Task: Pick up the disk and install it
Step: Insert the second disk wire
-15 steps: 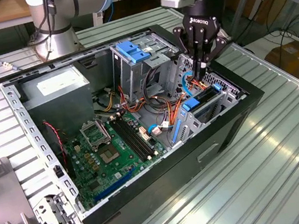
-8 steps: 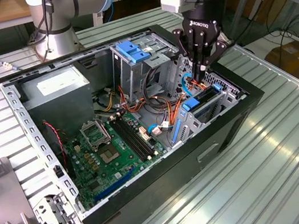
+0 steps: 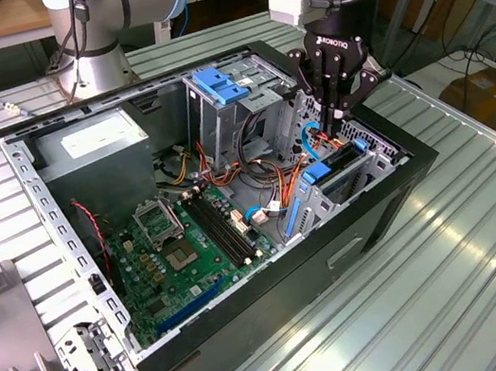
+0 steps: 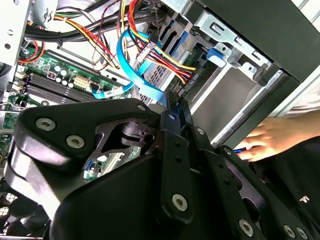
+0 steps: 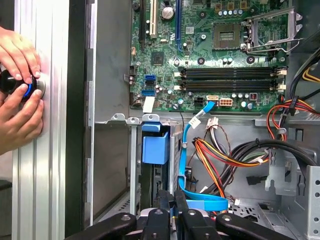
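In the exterior view, one open computer case lies on the ribbed metal table, with one green motherboard and one grey power-supply box inside it. The single gripper hangs over the drive bay at the exterior view's right, its jaws nearly closed, seemingly on a cable. Just below it the one disk stands on edge in that bay, a blue rail at its end. One metal cage with a blue top stands deeper in the case. In the second wrist view, the gripper points at a bundle of coloured wires and one flat blue cable, and one hand rests outside the case wall. In the first wrist view, the gripper sits near the disk, seated in its slot; four memory slots cross the board, and two hands hold one black-and-blue knob on the table.
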Controlling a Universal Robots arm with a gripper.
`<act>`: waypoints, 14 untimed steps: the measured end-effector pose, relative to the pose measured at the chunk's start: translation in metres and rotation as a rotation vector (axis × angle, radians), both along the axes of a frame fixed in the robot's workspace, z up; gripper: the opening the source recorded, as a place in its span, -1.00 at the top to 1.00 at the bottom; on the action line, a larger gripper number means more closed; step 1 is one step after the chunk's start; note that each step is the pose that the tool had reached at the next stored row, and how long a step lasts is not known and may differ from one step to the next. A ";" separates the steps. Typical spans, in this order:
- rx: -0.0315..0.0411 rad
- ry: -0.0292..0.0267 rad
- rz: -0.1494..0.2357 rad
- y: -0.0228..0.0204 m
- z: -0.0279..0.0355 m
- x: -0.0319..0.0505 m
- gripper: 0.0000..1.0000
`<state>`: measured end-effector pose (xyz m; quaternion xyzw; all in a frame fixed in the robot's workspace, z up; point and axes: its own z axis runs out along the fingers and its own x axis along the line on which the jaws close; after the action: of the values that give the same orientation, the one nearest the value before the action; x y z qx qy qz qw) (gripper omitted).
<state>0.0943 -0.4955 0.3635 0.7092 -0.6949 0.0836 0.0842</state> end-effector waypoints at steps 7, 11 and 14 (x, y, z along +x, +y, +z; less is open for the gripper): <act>0.0000 -0.0001 0.000 0.0000 -0.0004 -0.0003 0.68; 0.0001 -0.0001 0.000 0.0000 -0.0004 -0.0003 0.68; 0.0001 -0.0001 0.000 -0.0001 -0.0004 -0.0003 0.68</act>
<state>0.0940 -0.4956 0.3630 0.7092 -0.6949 0.0836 0.0842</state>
